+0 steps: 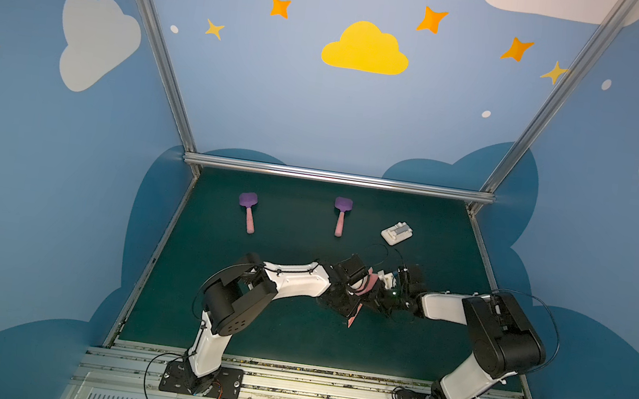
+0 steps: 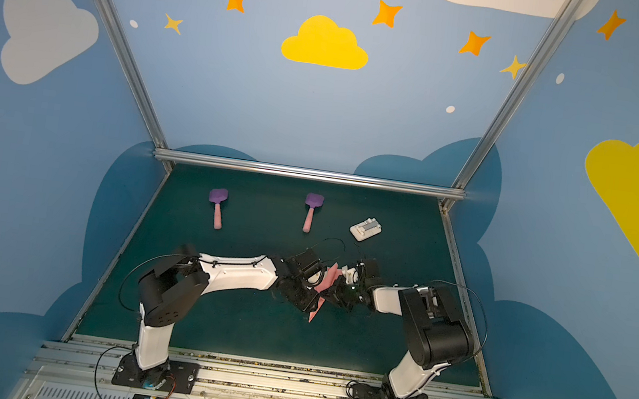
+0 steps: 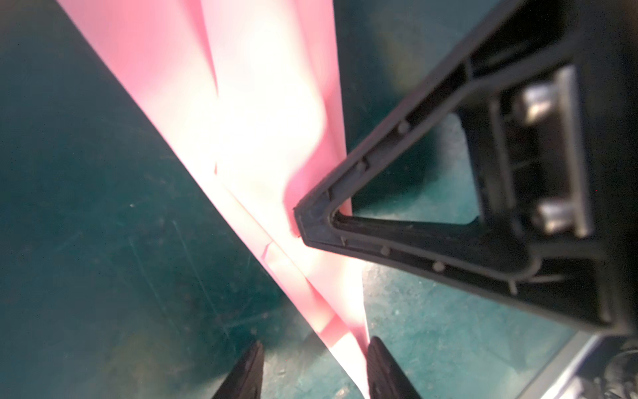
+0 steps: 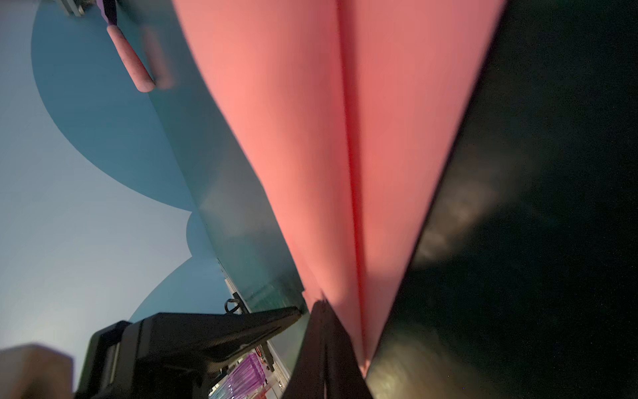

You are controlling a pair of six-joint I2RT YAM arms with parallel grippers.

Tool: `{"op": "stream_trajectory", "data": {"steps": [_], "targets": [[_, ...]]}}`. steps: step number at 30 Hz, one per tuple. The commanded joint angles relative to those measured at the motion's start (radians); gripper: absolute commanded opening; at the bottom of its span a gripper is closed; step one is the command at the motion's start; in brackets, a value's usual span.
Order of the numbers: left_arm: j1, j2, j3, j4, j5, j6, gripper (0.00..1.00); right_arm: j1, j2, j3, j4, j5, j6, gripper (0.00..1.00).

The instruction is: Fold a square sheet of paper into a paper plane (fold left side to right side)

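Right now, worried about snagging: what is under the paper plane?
Bare green mat shows beside and below the paper plane; the patch directly under it is covered by the paper itself.

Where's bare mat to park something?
Free: front mat between the paper plane and the front rail; the gap between left spatula and middle spatula. Crowded: centre, where left arm and right arm meet on the plane.

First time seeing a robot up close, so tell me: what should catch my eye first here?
The left arm and right arm meet over the middle of the green mat, where the right gripper pinches a pink paper plane and the left gripper stands open around it. Two purple spatulas lie toward the back, beside a small white block.
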Motion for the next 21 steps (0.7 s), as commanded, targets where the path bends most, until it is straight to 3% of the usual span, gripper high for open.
{"op": "stream_trajectory", "data": {"steps": [1,9,15,18,21], "targets": [[0.047,-0.02,-0.049,-0.018,0.025,-0.014,0.51,0.003,-0.001,-0.076,-0.048,0.133,0.094,0.0],[0.125,-0.12,-0.096,0.04,0.183,-0.127,0.52,0.011,-0.072,-0.141,-0.017,0.238,0.176,0.0],[0.109,-0.118,-0.121,0.143,0.306,-0.241,0.54,0.012,-0.057,-0.101,-0.036,0.202,0.143,0.0],[0.085,-0.099,-0.096,0.112,0.276,-0.214,0.56,0.012,-0.063,-0.085,-0.053,0.197,0.135,0.0],[0.048,-0.071,-0.043,0.016,0.176,-0.136,0.57,0.011,-0.075,-0.075,-0.076,0.198,0.125,0.0]]}}
